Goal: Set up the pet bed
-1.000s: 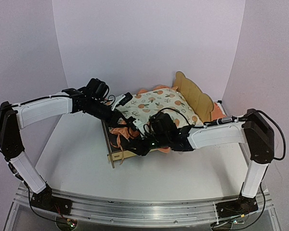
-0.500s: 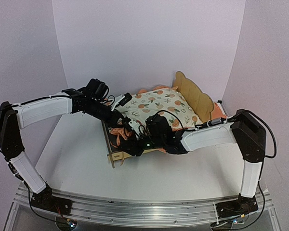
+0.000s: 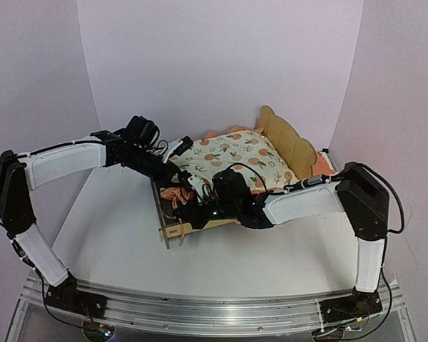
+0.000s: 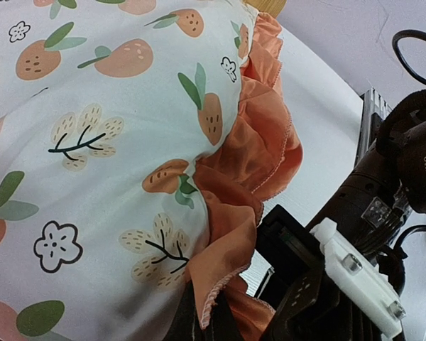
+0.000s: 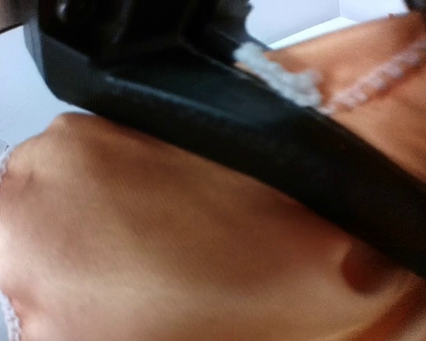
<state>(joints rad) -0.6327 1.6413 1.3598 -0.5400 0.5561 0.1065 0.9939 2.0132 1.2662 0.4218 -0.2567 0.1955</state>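
Note:
The pet bed [image 3: 289, 142], a light plywood frame with a scalloped headboard, stands mid-table with its foot end [image 3: 172, 229] toward the near left. An orange-print mattress pad [image 3: 232, 157] lies bunched on it. My left gripper [image 3: 180, 174] is shut on the pad's orange ruffle [image 4: 231, 234] at the foot end; the left wrist view shows the cloth pinched between its fingertips [image 4: 207, 321]. My right gripper [image 3: 189, 214] sits low at the foot corner, just beside the left one. Orange ruffle [image 5: 163, 249] fills the right wrist view around its jaws, which are shut on it.
A small orange pillow [image 3: 321, 165] lies behind the headboard at the right. The white table [image 3: 114, 235] is closed in by lilac walls on three sides. The two wrists [image 4: 383, 185] are close together at the bed's foot.
My right arm has slid left along the bed to its foot corner, and its gripper has gone from open to shut on the ruffle. The left gripper has kept its hold.

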